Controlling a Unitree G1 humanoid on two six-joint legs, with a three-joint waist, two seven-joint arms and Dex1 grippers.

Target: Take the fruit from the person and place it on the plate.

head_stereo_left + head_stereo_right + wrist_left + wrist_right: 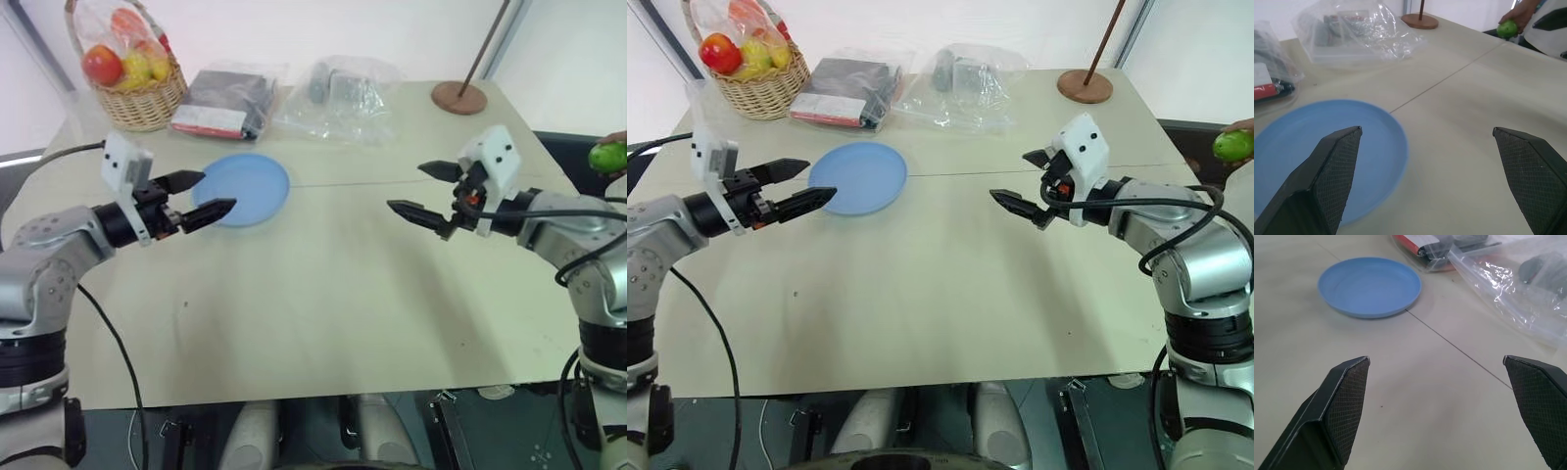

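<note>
Both grippers hover over the bare table (323, 294), nothing in either. Left gripper (201, 196) has its fingers spread wide and empty, tips at the near edge of the blue plate (245, 188); in the left wrist view the plate sits right behind one fingertip. Right gripper (426, 191) is also spread to full width and empty, pointing inward toward the table centre and the plate, not toward the handoff.

Key relation: the green fruit (608, 157) is off the robot's right side, past the table's right edge, held up in the person's hand (1522, 11). It lies outboard of and behind the right gripper's pointing direction, so the fingers face away from it. Right arm is clearly the nearer one; the left gripper is well apart from the fruit, with the full table width between them. I can't tell the fruit's long axis, since the person's fingers cover part of it.

My read: the handoff hasn't started. The right wrist needs to swing outward to its own right to face the fruit, then carry it back across the table to the plate on the left half.

Far side holds clutter only: wicker basket (142, 98) of wrapped fruit, plastic bags (338, 93), round wooden base (458, 97) with its rod.
</note>
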